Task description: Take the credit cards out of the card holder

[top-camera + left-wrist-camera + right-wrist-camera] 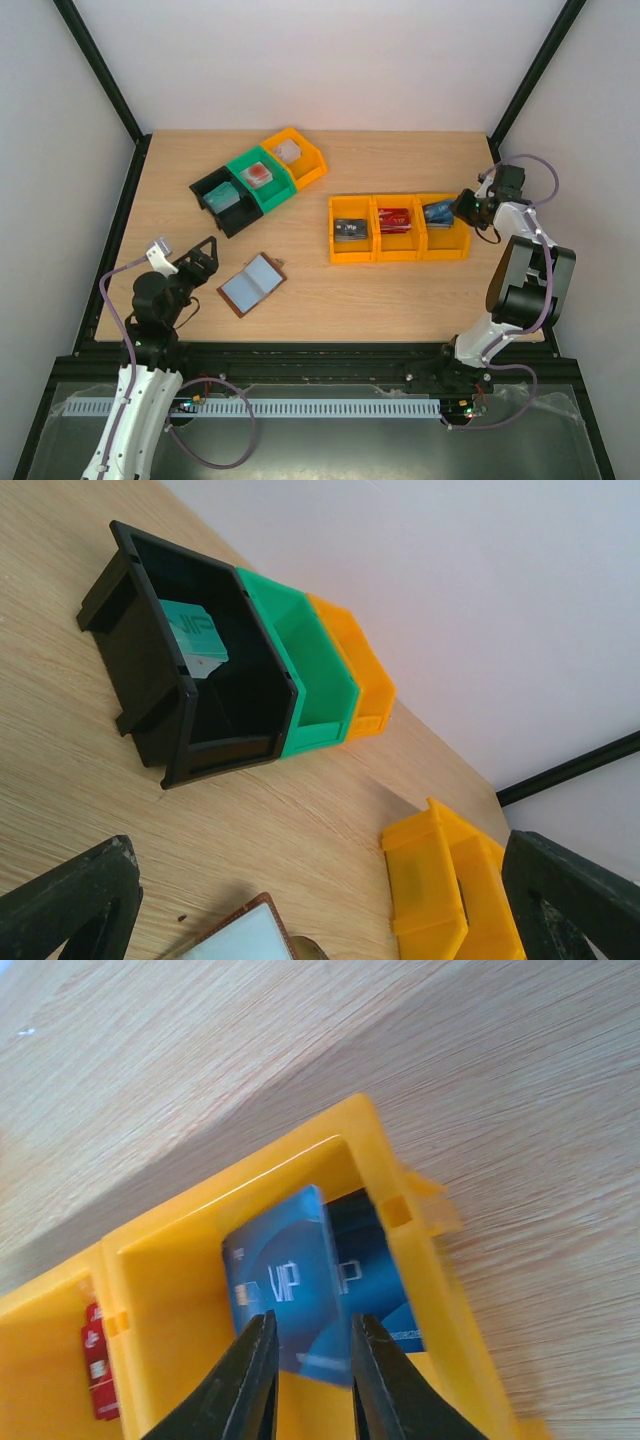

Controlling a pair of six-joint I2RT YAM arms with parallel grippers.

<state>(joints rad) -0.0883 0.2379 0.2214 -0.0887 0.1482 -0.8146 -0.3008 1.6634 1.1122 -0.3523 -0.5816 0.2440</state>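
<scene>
Right hand [312, 1365]: black fingers [245, 1380] slightly parted over a glossy blue card [285, 1290] in a yellow plastic bin [170, 1300]; grip uncertain. Left hand [320, 905] splayed wide.

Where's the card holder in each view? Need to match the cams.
Top external: card holder lies open, lower centre-left.
Left wrist: only one corner shows, at the bottom edge, left of centre.
Right wrist: not in it.
Shared landmark: the yellow bin row, seen right of centre from the top, lower right in the left wrist view, and filling the lower half of the right wrist view.
</scene>
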